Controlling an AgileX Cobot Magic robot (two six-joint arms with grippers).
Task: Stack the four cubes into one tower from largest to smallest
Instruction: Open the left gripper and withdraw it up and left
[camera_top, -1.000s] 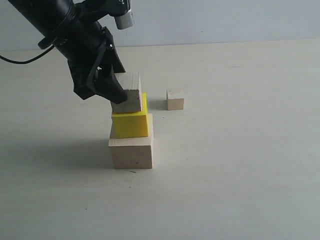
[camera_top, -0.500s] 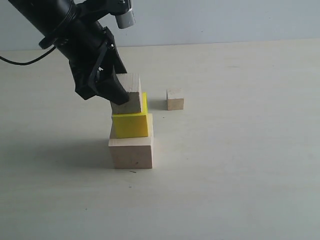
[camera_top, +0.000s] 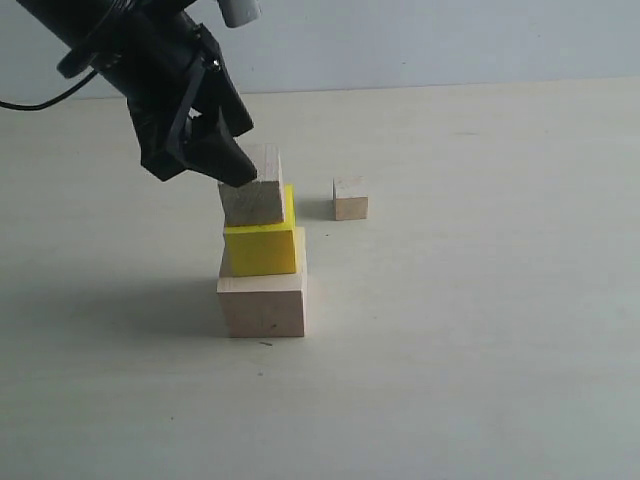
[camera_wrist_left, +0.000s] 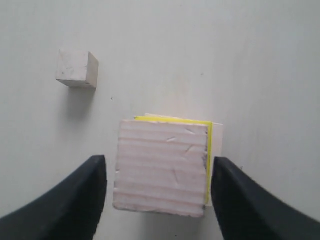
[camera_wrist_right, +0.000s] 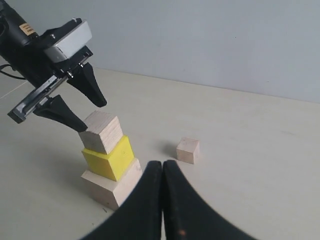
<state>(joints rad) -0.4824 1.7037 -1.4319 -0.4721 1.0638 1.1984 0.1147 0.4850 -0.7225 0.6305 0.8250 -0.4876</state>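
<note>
L end effector (camera_wrist_left: 159, 165) apart, prob. clear of smaller wood cube (camera_top: 252, 195), which mostly hides yellow cube (camera_wrist_left: 209, 150); R end effector (camera_wrist_right: 162, 167) together.

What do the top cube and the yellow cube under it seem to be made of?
Top cube: apparently bare, unpainted wood, matte; faint saw lines cross its upper face.
Yellow cube: even, opaque yellow coat, no grain visible; perhaps painted wood, but the material beneath cannot be told.

On the tabletop (camera_top: 480, 320), the second cube (camera_top: 262, 250) sits atop the largest cube (camera_top: 262, 305) and the third cube (camera_top: 252, 200) atop that, while the smallest cube (camera_top: 350, 198) lies apart, behind and right of the largest cube.
</note>
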